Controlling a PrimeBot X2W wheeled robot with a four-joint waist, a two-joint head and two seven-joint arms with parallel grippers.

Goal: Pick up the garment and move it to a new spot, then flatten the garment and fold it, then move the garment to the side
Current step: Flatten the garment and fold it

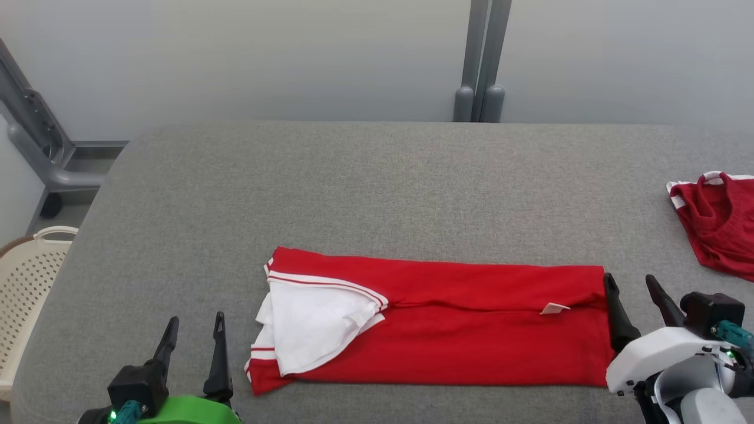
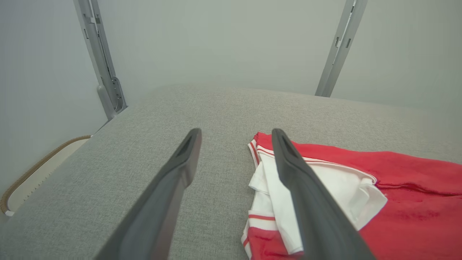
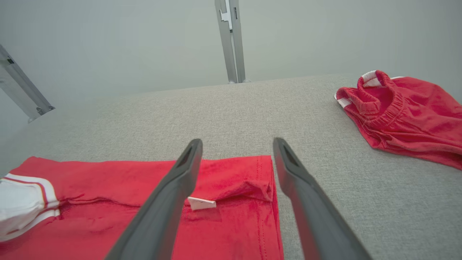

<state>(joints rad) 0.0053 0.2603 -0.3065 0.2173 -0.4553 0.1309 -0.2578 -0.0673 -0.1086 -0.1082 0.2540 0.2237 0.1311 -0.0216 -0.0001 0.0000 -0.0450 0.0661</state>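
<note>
Flanking the folded garment (image 1: 459, 330), left gripper (image 1: 195, 319) and right gripper (image 1: 629, 280) hold empty fingers apart; an uneven lift could undo the fold.

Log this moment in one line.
shirt: folded, lying flat | left gripper: open, beside sleeve end | right gripper: open, at hem end

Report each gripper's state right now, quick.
Left gripper: open, holding nothing, left of the garment.
Right gripper: open, holding nothing, at the garment's right edge.
</note>
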